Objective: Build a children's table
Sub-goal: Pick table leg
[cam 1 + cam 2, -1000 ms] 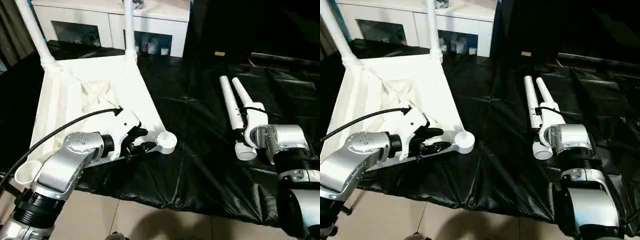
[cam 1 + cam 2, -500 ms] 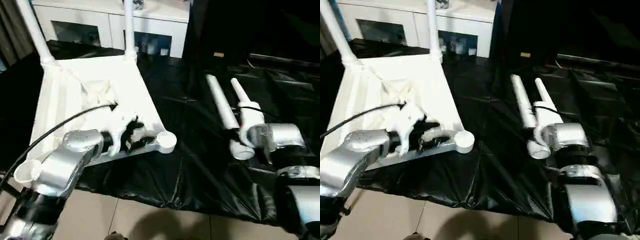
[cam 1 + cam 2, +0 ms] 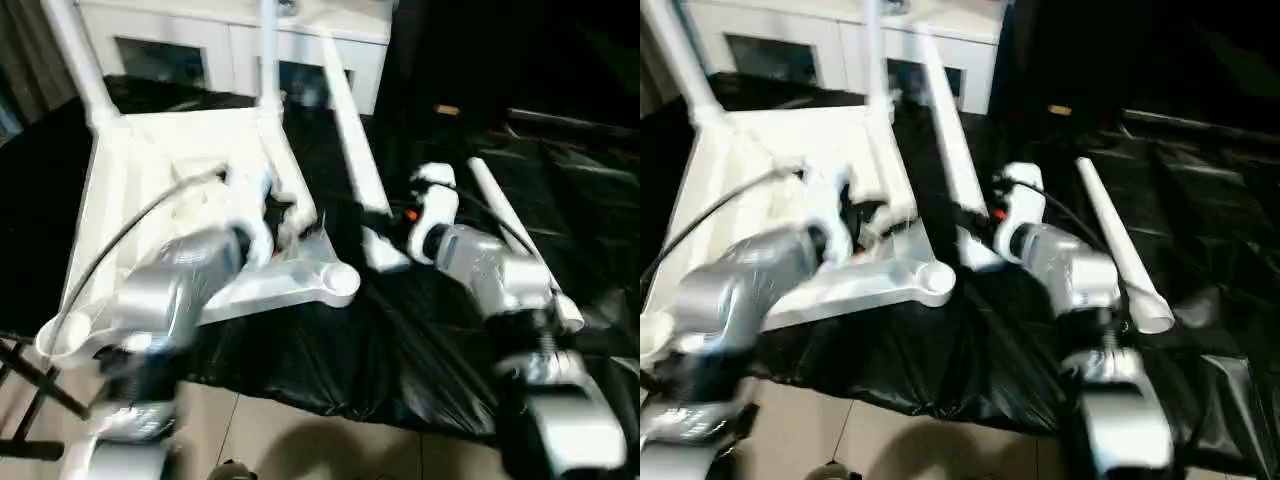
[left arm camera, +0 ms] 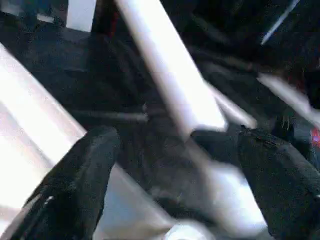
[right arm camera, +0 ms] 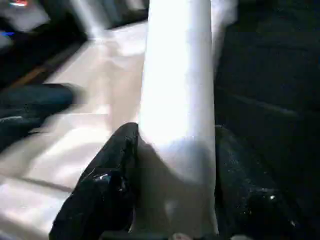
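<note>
The children's table top (image 3: 160, 170) lies upside down on the black sheet, with two legs (image 3: 75, 60) standing in its far corner sockets. Its near right socket (image 3: 340, 280) is empty. My right gripper (image 5: 175, 200) is shut on a third white leg (image 5: 177, 100), which it holds tilted above the sheet (image 3: 350, 140), just right of the top. A fourth leg (image 3: 510, 230) lies on the sheet further right. My left gripper (image 4: 175, 165) hovers over the top's right edge (image 3: 290, 215), its fingers (image 4: 85, 175) wide apart with nothing between them.
A white cabinet with glass doors (image 3: 200, 50) stands behind the table top. The black sheet (image 3: 420, 340) covers the work area, and its front edge gives way to tiled floor (image 3: 300, 440). A black frame (image 3: 30, 385) shows at lower left.
My right arm has lifted one leg off the sheet and swung it left toward the table top. My left gripper has opened and come off the top's near edge.
</note>
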Robot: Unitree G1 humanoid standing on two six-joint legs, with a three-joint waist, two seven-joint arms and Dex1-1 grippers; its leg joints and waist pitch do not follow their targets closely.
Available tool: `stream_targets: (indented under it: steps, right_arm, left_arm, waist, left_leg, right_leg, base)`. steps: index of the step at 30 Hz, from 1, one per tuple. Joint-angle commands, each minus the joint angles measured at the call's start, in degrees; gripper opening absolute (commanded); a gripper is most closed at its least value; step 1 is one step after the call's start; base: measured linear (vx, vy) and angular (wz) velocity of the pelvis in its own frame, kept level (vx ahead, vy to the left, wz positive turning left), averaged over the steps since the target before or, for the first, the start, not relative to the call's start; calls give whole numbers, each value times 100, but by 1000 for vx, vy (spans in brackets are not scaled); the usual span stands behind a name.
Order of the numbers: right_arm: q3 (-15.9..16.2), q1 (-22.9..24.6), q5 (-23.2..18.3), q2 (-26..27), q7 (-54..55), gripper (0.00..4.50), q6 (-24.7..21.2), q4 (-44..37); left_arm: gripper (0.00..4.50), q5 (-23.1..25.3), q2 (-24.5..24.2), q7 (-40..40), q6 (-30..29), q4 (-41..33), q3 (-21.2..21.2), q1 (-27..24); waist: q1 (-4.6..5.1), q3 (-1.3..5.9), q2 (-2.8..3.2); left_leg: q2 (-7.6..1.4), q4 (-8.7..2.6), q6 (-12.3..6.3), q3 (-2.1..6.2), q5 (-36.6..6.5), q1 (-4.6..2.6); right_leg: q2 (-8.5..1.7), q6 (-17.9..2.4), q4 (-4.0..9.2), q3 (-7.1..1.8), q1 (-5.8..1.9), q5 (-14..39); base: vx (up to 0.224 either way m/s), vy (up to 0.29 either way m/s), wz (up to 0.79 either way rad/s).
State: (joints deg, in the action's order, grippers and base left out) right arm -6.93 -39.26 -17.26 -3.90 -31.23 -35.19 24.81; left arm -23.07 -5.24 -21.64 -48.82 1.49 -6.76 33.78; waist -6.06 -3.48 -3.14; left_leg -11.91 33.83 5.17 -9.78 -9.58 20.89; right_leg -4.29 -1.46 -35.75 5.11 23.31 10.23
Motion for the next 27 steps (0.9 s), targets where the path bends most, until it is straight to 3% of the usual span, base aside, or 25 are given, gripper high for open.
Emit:
stream_targets:
  steps: [1, 4, 12, 13, 21, 27]
  right_arm:
    - [14, 81, -174, -10, -150, 188, 79, -299]
    - [218, 255, -368, 84, -461, 188, -5, -703]
    - [637, 649, -546, 144, -921, 188, -72, -1325]
    - [647, 665, -550, 151, -935, 188, -74, -1344]
    - [740, 784, -580, 191, -893, 188, -99, -1525]
    - [807, 883, -540, 163, -758, 188, -60, -1659]
  left_arm:
    - [450, -210, 87, 201, -81, 96, -221, 103]
    - [450, -474, 294, 390, -125, 229, -556, 287]
    - [450, -584, 550, 669, -102, 239, -898, 485]
    - [423, -583, 569, 709, -97, 232, -930, 496]
    - [375, -702, 630, 1140, 70, 320, -1169, 578]
    - [318, -652, 704, 1212, 102, 341, -1269, 616]
  waist:
    - [-40, 426, -5]
    - [-60, 419, -11]
    - [-91, 414, -28]
    - [-93, 411, -35]
    - [-91, 424, -35]
    - [-92, 415, -29]
  left_leg:
    - [-94, -355, -53, -5, -884, -34]
    - [-100, -373, -44, 6, -925, -27]
    - [-126, -394, 11, 34, -903, -18]
    - [-127, -396, 29, 34, -916, -23]
    - [-130, -398, 52, 45, -837, -20]
    - [-129, -403, 81, 44, -911, -26]
  right_leg:
    - [-361, -815, 435, -295, -326, 1157]
    - [-361, -743, 454, -288, -334, 1130]
    - [-391, -640, 463, -283, -338, 1148]
    - [-391, -648, 469, -282, -334, 1152]
    - [-387, -706, 439, -280, -354, 812]
    - [-395, -653, 463, -280, -350, 992]
  base:
    - [0, 0, 0]
    - [0, 0, 0]
    - [0, 0, 0]
    - [0, 0, 0]
    - [0, 0, 0]
    - [0, 0, 0]
